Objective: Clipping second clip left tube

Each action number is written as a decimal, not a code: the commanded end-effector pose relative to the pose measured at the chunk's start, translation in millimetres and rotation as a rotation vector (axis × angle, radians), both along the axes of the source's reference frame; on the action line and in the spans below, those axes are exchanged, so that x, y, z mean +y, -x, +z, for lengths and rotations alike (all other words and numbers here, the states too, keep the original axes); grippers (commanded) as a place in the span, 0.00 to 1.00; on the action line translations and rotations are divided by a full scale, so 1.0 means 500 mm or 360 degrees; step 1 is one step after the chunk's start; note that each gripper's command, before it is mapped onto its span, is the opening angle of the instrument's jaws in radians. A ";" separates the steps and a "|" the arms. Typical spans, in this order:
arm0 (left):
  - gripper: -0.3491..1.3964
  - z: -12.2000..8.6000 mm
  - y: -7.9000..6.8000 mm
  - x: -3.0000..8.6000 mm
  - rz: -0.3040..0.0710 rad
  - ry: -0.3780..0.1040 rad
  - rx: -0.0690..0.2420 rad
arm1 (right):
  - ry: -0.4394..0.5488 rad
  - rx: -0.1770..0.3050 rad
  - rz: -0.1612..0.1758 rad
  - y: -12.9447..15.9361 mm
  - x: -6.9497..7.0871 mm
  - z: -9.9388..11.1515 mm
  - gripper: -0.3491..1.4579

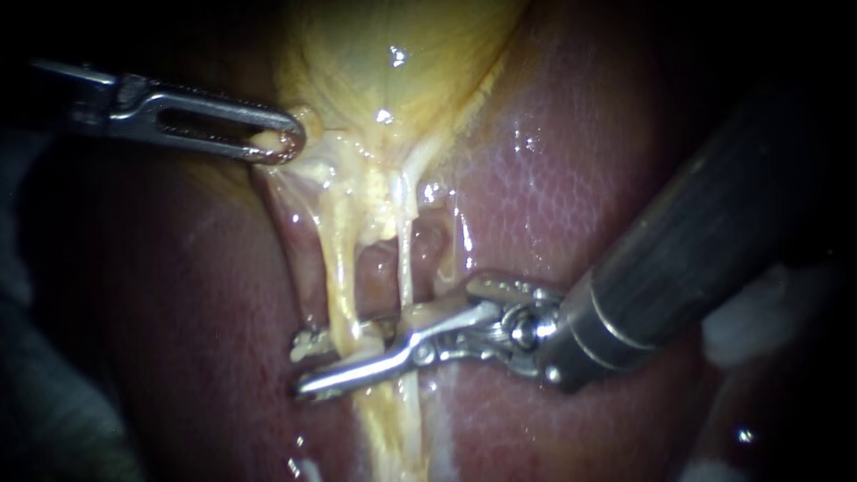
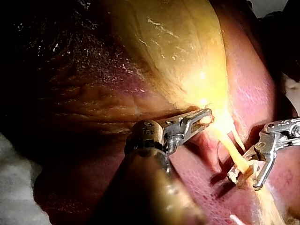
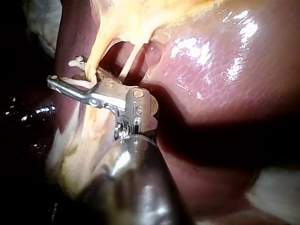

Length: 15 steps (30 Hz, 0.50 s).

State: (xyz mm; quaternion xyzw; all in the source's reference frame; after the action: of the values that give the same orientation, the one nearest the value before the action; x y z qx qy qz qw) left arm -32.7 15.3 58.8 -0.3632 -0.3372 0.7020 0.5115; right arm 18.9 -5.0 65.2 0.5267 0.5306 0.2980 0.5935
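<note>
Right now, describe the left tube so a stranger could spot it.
Find the yellow gallbladder; two pale tubes hang from it across the liver. The left tube is the thicker, yellower one, running between the right instrument's open jaws, with a white clip on it.

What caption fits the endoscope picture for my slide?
The right instrument, jaws open, straddles the left tube while the left instrument grips tissue.

The left instrument (image 1: 284, 143), the one nearest the gallbladder (image 1: 402, 71), is bare bright steel. It has a long narrow jaw with a rounded tip and a lengthwise slot, and a darker grey hinge block behind it. The right instrument (image 1: 357, 357), farther from the gallbladder, has thin silver jaws, one finely ridged, a round shiny pivot pin, and a thick dark-grey shaft with pale grooves ringing its end.
</note>
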 end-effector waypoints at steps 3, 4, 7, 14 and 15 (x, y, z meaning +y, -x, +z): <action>0.00 0.0000 -0.0001 0.0000 0.0003 -0.0001 -0.0002 | -0.0008 0.0001 0.0002 0.0002 0.0007 -0.0020 0.45; 0.00 0.0000 -0.0001 0.0000 0.0003 -0.0001 -0.0002 | -0.0012 0.0002 0.0002 0.0004 0.0010 -0.0027 0.44; 0.00 0.0000 -0.0001 0.0000 0.0003 -0.0001 -0.0002 | -0.0019 0.0004 0.0002 0.0010 0.0017 -0.0040 0.42; 0.00 -0.0001 -0.0002 0.0001 0.0000 0.0001 0.0000 | -0.0028 0.0008 0.0001 0.0023 0.0030 -0.0053 0.29; 0.00 -0.0001 -0.0002 0.0001 0.0000 0.0001 0.0000 | -0.0029 0.0008 0.0001 0.0025 0.0031 -0.0055 0.26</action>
State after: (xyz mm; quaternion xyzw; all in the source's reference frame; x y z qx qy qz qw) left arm -32.6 15.3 58.7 -0.3634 -0.3374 0.7020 0.5112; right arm 17.5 -3.3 62.4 0.5329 0.5297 0.3017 0.5869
